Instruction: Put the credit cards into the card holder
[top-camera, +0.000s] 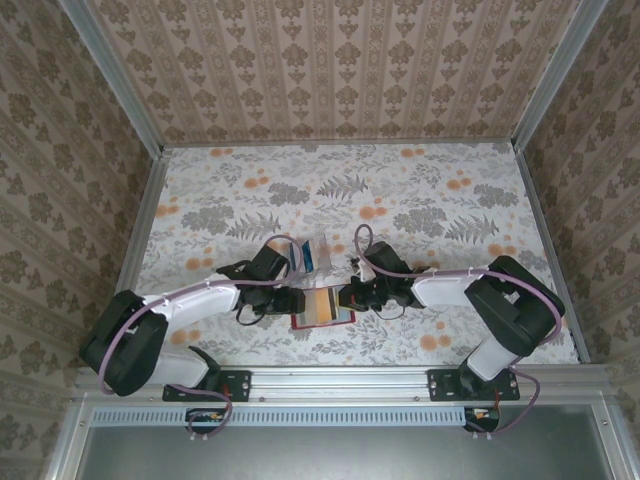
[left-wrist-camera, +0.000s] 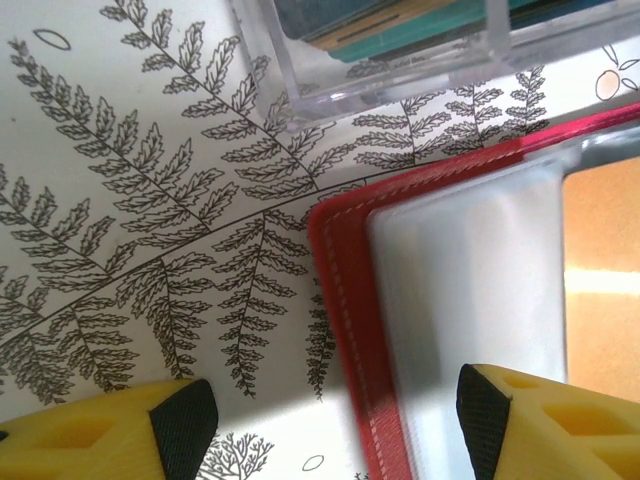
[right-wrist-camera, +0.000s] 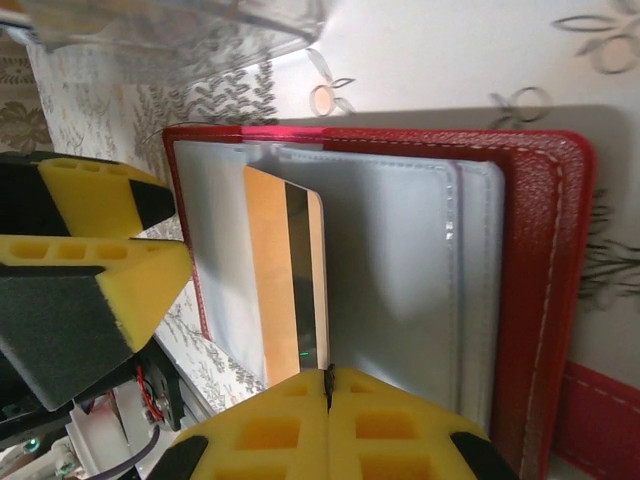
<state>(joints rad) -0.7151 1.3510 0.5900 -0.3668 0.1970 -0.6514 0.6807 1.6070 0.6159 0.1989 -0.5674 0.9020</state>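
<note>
Open red card holder (right-wrist-camera: 540, 280) lies flat on the worktop (top-camera: 420, 200) between both pincers, near the bases. Right pincer (right-wrist-camera: 328, 390) is fully shut, tips at the end of a tan credit card (right-wrist-camera: 270, 270) whose long axis runs straight ahead into a clear pocket. Left pincer (left-wrist-camera: 335, 425) is wide open, empty, straddling the holder's left edge; farther back, clear box (left-wrist-camera: 390, 70) holds more credit cards (left-wrist-camera: 400, 30), teal and dark.

Stands wide open over the far bench (top-camera: 420, 180), bare up to the walls (top-camera: 60, 150). Tightens at the near middle: card holder (right-wrist-camera: 540, 280) lying spread flat, clear box (left-wrist-camera: 400, 70) just behind it, with a slim strip of bench between. Blocked on the left by the gaping left claw (left-wrist-camera: 335, 415) straddling its edge, on the right by the pinched right claw (right-wrist-camera: 328, 410).
</note>
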